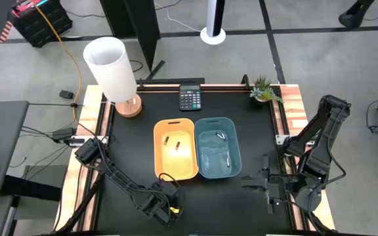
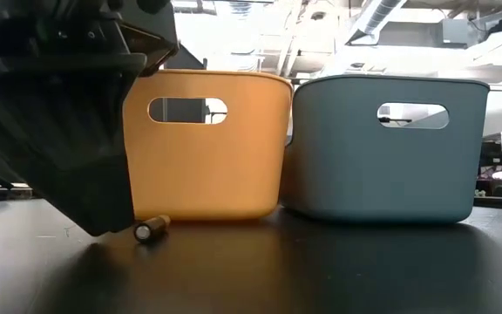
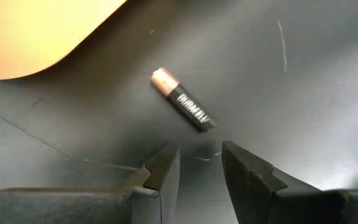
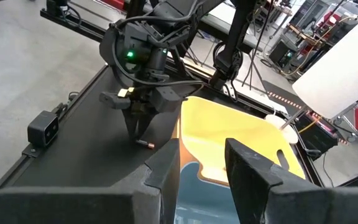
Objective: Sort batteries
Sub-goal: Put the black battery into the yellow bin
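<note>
My left pincer [image 3: 199,163] hovers low over the black tabletop [image 1: 130,144], its fingers [image 3: 166,171] apart and holding nothing. Just ahead of the fingertips, a dark battery with a coppery end [image 3: 182,106] lies flat on the tabletop, untouched, angled across the gap between them. Beyond the battery, the rounded corner of the orange bin [image 3: 36,31] stands close by.

In the low view, this battery [image 2: 152,228] rests just in front of the orange bin's wall [image 2: 207,157], beside the dark bulk of my left arm. Two dark batteries [image 1: 172,143] lie inside the orange bin. In the blue bin [image 1: 205,128] next to it, light-coloured batteries [image 1: 219,136] lie on the floor.

My right pincer [image 4: 201,158] waits off to the blue bin's far side, fingers apart and empty.
</note>
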You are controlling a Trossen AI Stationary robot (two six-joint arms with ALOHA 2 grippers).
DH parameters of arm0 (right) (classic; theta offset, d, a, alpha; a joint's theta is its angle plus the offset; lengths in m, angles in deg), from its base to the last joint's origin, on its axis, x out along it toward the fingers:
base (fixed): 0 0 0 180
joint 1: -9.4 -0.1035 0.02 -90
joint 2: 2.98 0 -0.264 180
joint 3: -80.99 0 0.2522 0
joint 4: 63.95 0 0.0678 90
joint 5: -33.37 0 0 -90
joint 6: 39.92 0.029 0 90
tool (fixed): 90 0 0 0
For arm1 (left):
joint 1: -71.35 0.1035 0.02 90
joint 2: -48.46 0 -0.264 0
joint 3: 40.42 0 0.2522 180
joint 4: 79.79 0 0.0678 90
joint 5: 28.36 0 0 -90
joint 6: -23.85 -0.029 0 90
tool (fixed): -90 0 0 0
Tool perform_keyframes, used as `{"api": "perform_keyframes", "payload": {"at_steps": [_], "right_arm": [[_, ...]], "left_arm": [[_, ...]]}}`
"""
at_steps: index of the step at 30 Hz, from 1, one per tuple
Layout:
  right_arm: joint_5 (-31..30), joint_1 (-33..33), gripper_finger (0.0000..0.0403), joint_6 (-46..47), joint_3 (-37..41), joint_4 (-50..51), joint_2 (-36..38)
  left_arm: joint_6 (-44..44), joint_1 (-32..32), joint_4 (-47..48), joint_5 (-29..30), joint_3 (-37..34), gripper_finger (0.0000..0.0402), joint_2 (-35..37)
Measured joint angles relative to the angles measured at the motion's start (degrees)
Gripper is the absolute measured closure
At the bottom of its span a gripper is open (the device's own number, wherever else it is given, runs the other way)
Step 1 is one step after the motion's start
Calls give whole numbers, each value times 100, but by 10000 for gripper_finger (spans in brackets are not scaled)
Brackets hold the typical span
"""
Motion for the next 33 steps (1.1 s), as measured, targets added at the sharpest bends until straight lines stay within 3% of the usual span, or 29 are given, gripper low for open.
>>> {"api": "perform_keyframes", "payload": {"at_steps": [12,20,26,33], "right_arm": [[0,0,262,2,0,0,0],[0,0,262,-2,0,-2,0],[0,0,262,0,0,0,0],[0,-7,262,-48,0,2,0]], "left_arm": [[-246,4,88,-115,436,288,-11],[-99,8,1809,-222,1022,288,-11],[268,-11,2502,-329,1399,288,-11],[489,-105,1600,159,1744,288,-5]]}}
